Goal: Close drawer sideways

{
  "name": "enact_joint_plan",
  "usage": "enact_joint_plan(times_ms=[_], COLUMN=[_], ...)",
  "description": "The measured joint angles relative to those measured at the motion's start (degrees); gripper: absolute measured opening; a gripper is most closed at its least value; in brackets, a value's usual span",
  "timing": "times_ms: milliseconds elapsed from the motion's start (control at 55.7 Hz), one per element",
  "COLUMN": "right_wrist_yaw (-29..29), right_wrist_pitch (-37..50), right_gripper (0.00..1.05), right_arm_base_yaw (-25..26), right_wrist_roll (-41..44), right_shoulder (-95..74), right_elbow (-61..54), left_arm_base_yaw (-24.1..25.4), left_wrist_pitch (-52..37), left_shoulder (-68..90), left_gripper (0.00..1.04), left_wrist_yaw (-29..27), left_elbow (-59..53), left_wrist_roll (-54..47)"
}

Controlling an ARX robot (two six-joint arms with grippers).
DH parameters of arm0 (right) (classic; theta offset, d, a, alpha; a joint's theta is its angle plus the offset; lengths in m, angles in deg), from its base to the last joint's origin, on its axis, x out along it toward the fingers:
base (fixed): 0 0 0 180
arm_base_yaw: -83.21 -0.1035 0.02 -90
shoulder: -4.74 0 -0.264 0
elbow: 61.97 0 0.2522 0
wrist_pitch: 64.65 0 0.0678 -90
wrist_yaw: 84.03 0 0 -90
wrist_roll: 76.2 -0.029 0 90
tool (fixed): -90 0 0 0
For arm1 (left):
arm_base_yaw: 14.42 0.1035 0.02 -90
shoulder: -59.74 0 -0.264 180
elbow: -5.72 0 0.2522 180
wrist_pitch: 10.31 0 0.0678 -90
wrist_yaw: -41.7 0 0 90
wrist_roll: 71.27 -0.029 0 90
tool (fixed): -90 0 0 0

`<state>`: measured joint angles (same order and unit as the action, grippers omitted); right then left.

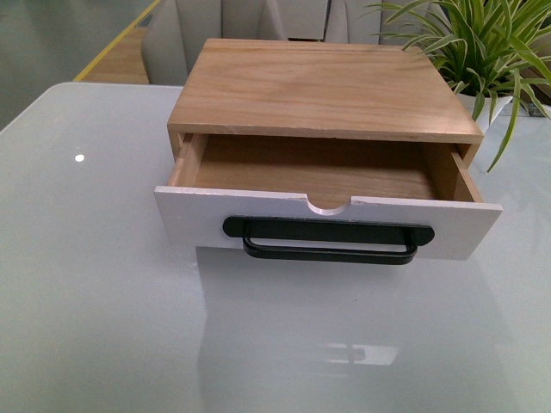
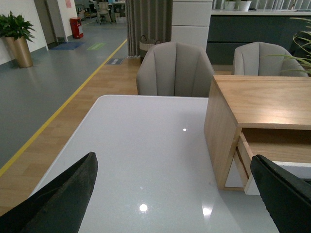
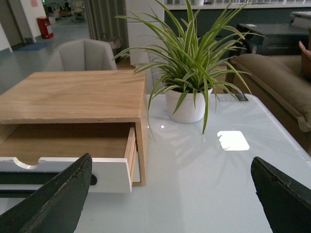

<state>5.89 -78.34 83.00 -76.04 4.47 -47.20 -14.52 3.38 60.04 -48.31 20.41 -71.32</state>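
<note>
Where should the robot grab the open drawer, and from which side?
Probably best by the black handle on the white front of the drawer, coming from the front. The bar stands off the panel, leaving a gap for a finger.

Bright, even overhead light; small lamp glints on the glossy table [image 1: 103,301], bigger square glare patch [image 3: 233,140] in the right wrist view. Soft shadow under the drawer [image 1: 327,176]. Front view slightly soft, greenish cast.

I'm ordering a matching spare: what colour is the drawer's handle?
Black. The handle on the drawer's white front shows best in the front view.
</note>
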Motion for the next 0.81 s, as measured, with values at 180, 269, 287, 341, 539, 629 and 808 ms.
enact_joint_plan(times_ms=[180,269,287,341,539,629,808], right_wrist_yaw=[0.0,0.0,0.0,0.0,0.0,-0.2,-7.7], right_wrist_pitch=[0.0,0.0,0.0,0.0,0.0,-0.3,5.9], right_gripper=[0.96,0.96,0.96,0.96,0.96,0.96,0.96], right_arm_base_yaw=[0.0,0.0,0.0,0.0,0.0,-0.1,-4.7], right_wrist_roll=[0.0,0.0,0.0,0.0,0.0,0.0,4.5], right_shoulder=[0.0,0.0,0.0,0.0,0.0,-0.2,-23.7], right_elbow=[0.0,0.0,0.0,0.0,0.0,0.1,2.9], left_arm_base_yaw=[0.0,0.0,0.0,0.0,0.0,0.0,-0.6], left_wrist_pitch=[0.0,0.0,0.0,0.0,0.0,0.0,13.4], left_shoulder=[0.0,0.0,0.0,0.0,0.0,0.0,18.9], left_gripper=[0.96,0.96,0.96,0.96,0.96,0.96,0.96], left_wrist_yaw=[0.0,0.0,0.0,0.0,0.0,0.0,15.7], left_elbow=[0.0,0.0,0.0,0.0,0.0,0.0,7.7], left_wrist_roll=[0.0,0.0,0.0,0.0,0.0,0.0,-5.5])
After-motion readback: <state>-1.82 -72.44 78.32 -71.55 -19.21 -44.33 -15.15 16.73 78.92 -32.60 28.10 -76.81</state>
